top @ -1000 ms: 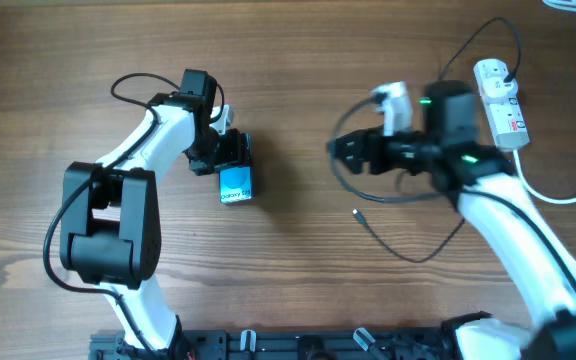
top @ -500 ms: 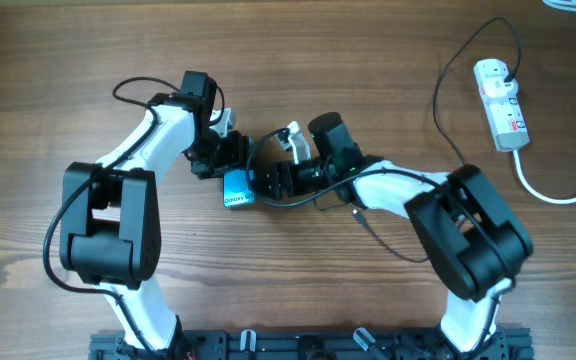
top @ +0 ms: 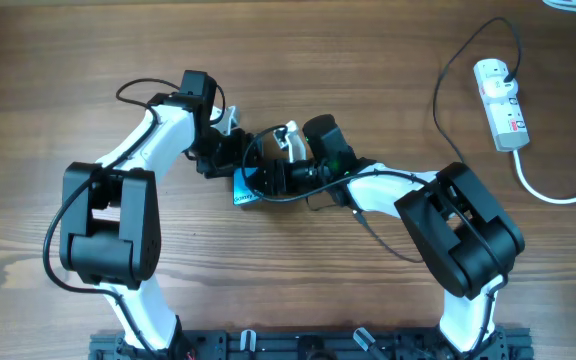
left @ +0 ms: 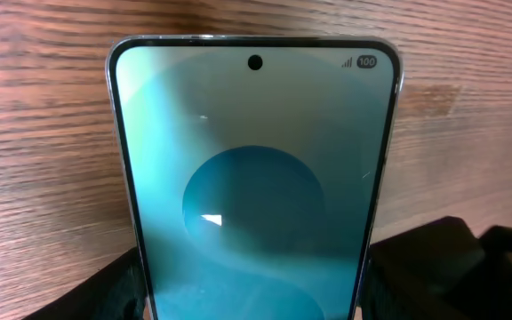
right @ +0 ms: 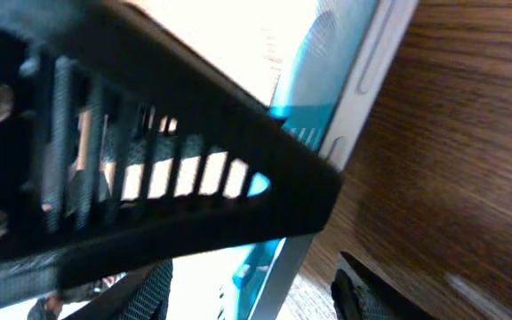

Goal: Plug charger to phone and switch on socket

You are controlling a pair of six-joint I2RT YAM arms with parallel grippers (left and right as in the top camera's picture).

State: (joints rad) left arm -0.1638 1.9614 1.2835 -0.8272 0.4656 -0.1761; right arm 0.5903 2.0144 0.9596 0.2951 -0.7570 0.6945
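Observation:
The phone [top: 243, 190] shows a strip of teal screen between the two grippers at the table's middle. My left gripper [top: 230, 155] is shut on the phone [left: 252, 178], with a dark finger against each long edge. My right gripper [top: 260, 182] reaches in from the right and stands open. Its fingers [right: 367, 293] straddle the phone's silver edge [right: 376, 53] with bare wood showing in the gap. The charger [top: 450, 62] runs as a thin black cable from the socket [top: 500, 105] at far right. Its small tip [top: 356, 212] lies loose on the table below my right arm.
A thick white cord [top: 558, 195] loops from the socket off the right edge. The left gripper's black slatted body [right: 149, 178] fills much of the right wrist view. The right arm's elbow [top: 458, 235] covers part of the charger cable.
My right arm has swung left from beside the socket to the phone, and its jaws have narrowed. The left gripper and the phone have shifted slightly and tilted.

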